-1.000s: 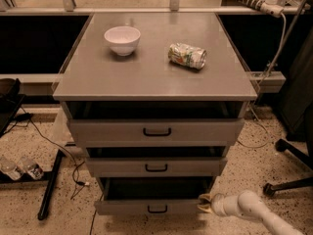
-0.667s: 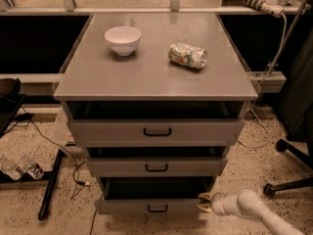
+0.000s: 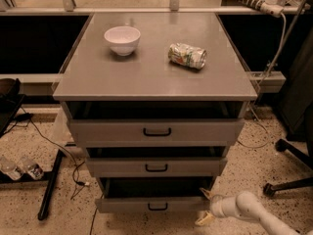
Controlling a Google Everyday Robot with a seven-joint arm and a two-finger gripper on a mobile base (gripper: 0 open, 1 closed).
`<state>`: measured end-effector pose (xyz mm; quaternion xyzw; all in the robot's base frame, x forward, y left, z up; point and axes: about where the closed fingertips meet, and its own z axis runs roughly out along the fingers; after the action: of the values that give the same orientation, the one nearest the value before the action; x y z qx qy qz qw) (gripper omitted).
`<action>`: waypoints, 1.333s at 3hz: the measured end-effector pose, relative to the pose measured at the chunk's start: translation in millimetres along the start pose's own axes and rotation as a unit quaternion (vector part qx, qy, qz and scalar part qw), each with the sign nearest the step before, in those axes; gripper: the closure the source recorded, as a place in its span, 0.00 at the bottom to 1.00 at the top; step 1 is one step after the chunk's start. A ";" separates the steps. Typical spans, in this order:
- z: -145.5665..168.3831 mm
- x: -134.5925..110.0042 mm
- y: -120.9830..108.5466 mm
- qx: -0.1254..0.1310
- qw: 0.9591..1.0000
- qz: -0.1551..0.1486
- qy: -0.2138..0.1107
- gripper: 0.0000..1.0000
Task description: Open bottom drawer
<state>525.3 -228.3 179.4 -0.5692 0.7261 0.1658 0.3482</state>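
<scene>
While its arm [image 3: 255, 213] is cropped, the gripper [image 3: 205, 207] seemingly straddles the bottom drawer [image 3: 128, 204].

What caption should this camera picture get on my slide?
Gripper at the right end of the partly open bottom drawer; bowl and can on the cabinet top.

High front cam, jaws lower-right.

White tubular arm [image 3: 250, 208] (wrist [image 3: 221, 207] seemingly ribbed), tan-fingered pincer [image 3: 204, 207] at lower right
</scene>
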 end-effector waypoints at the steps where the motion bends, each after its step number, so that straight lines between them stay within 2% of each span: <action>1: 3.0 10.4 19.9 -0.005 1.000 0.023 -0.001 0.38; 3: -6.9 -0.7 17.8 -0.005 1.000 0.023 -0.001 0.85; 4: -11.0 -4.4 16.7 -0.005 1.000 0.023 -0.001 1.00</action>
<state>506.5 -227.2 187.6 -0.5537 0.7382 0.1776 0.3419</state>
